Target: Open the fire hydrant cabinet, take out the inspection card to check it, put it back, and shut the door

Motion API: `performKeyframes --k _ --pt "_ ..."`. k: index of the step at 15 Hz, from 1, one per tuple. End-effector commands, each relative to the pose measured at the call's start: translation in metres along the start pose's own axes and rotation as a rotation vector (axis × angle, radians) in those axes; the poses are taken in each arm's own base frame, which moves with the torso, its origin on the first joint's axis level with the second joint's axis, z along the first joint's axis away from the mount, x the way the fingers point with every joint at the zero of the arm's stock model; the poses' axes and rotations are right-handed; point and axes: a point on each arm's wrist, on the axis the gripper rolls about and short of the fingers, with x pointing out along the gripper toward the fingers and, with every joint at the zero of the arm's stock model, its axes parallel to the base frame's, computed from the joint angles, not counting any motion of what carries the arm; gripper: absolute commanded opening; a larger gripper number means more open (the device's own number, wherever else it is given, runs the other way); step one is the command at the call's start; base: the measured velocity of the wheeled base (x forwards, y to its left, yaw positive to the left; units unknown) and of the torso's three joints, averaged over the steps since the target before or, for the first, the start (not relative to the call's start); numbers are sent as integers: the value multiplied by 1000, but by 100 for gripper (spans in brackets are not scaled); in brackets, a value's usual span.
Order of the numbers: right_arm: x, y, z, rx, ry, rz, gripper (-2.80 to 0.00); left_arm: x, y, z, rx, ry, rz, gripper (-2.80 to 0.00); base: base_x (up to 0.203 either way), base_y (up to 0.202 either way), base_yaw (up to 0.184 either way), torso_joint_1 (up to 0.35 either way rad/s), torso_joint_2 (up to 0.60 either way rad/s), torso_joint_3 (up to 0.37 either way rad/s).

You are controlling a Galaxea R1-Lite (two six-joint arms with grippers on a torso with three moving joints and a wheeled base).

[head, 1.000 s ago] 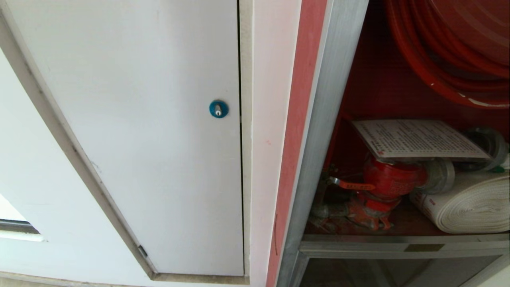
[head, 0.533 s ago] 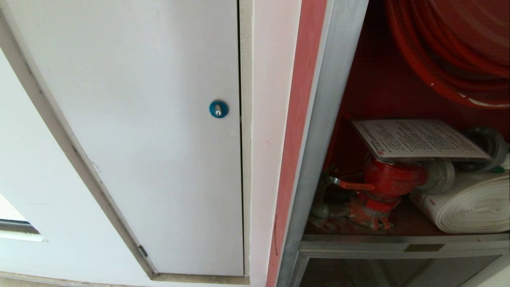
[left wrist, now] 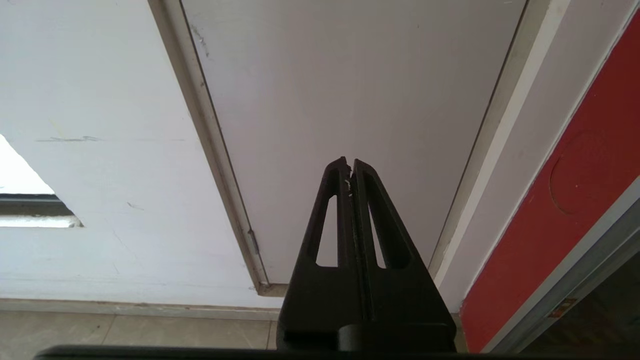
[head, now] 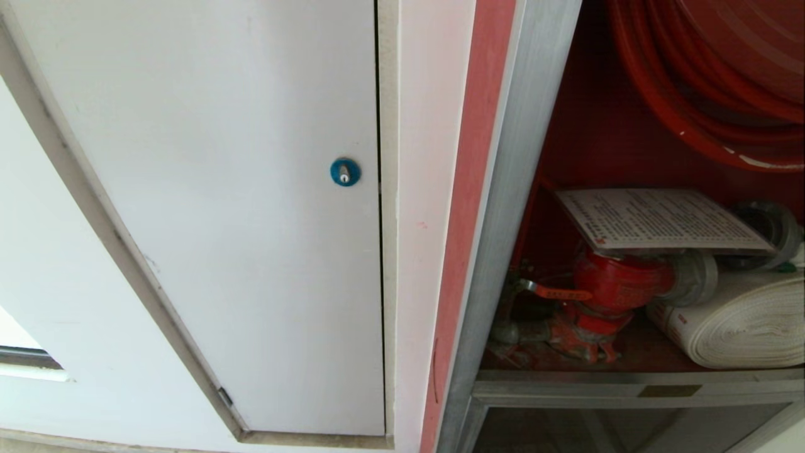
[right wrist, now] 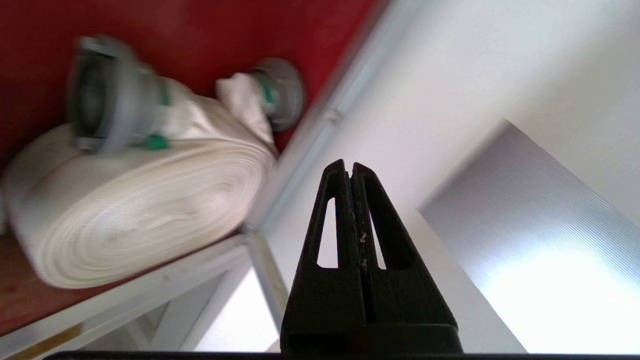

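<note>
**Cabinet open, card resting on the valve**

The fire hydrant cabinet [head: 534, 189] stands open at the right of the head view, its red interior showing. Inside, the inspection card [head: 657, 219] lies flat atop the red valve [head: 619, 283], beside the white rolled hose [head: 742, 324]. The right hand [right wrist: 350, 167], pressed together and empty, points near the cabinet's frame. The left hand [left wrist: 350, 164], also pressed together, faces the white panel [left wrist: 350, 75].

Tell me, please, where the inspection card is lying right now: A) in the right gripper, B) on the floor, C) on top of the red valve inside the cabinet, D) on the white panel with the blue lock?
C: the inspection card lies flat on the red valve inside the cabinet.
</note>
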Motion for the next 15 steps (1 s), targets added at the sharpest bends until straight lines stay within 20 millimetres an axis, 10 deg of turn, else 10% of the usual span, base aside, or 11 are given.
performKeyframes --k 1,15 --pt "-6 -10 -5 26 -7 -29 -280 1 0 -4 0 13 1 -280 0 0 0 0 0 0" --pt "-43 -29 -73 195 -51 -73 -280 1 0 -4 0 13 -1 -280 0 0 0 0 0 0"
